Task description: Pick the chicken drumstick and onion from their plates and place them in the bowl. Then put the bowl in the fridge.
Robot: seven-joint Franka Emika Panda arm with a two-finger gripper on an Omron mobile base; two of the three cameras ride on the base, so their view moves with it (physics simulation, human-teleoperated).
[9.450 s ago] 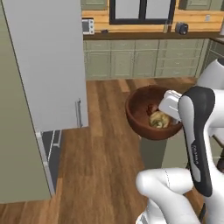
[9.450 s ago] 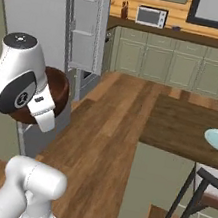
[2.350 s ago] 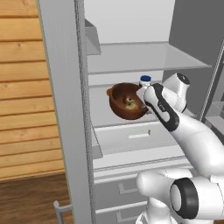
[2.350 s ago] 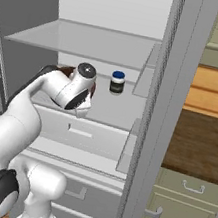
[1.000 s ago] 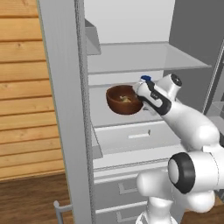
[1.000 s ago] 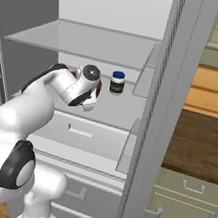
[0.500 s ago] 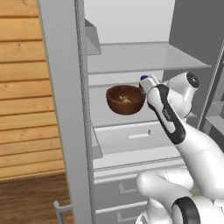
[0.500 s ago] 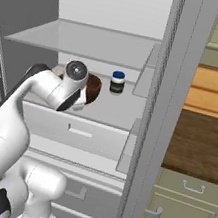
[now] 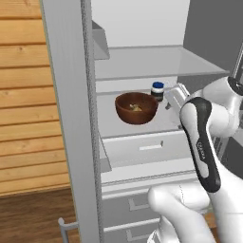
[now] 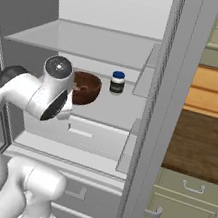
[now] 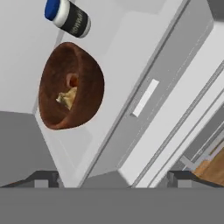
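The dark reddish-brown bowl (image 9: 136, 108) (image 10: 86, 87) (image 11: 70, 87) stands on a white shelf of the open fridge (image 9: 66, 95) (image 10: 117, 46). Inside it lie the pale onion (image 11: 66, 98) and the reddish chicken drumstick (image 11: 72, 81). My gripper (image 9: 170, 100) (image 11: 111, 177) hangs just right of the bowl in the left base view. It is a little way off the rim, open, with nothing between its fingers. The plates are out of view.
A small dark jar with a blue lid (image 9: 157, 91) (image 10: 117, 82) (image 11: 68, 16) stands on the same shelf behind the bowl. A white drawer (image 9: 142, 147) sits below the shelf and a glassy shelf (image 9: 152, 61) above. The fridge door edge (image 10: 153, 114) rises at the right.
My gripper has opened wide, let go of the bowl's rim and drawn back from it. The bowl stays where it stood on the shelf.
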